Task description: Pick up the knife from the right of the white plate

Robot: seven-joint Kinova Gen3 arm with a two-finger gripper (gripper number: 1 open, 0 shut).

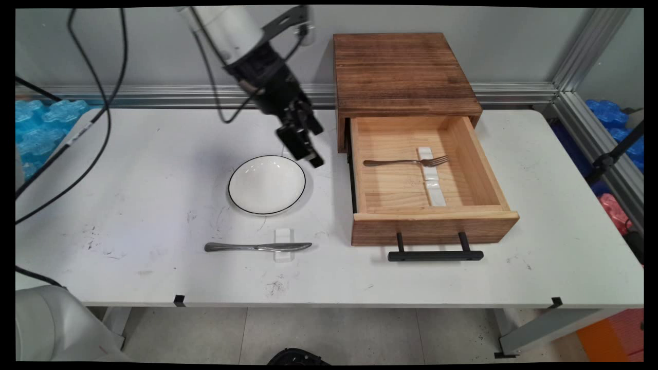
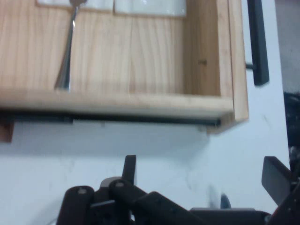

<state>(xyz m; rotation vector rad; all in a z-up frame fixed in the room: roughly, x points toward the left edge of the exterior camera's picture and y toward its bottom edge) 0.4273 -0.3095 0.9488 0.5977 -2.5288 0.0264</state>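
The hand [image 1: 307,149] is hanging above the bench [image 1: 154,169], tilted down and to the right, between the bowl [image 1: 267,184] and the open drawer [image 1: 426,226]. Its 2 fingers [image 2: 129,168] are standing spread apart in the hand view, with nothing between them but bare bench.

The bowl, white with a thin dark rim, is sitting just below and left of the hand, not touching it. To the hand's right the drawer is standing pulled out of a dark wooden box [image 1: 401,72], its black handle [image 1: 435,255] facing the near edge of the bench. Inside the drawer a fork [image 1: 406,162] is lying crosswise, its tines resting on a white rest [image 1: 431,177] that is running front to back. In the hand view the drawer's side wall is lying straight ahead of the fingers, with the fork's handle end just beyond it.

Nearer the front of the bench, below the bowl, a knife [image 1: 257,247] is lying across a small clear rest [image 1: 284,244], well apart from the hand.
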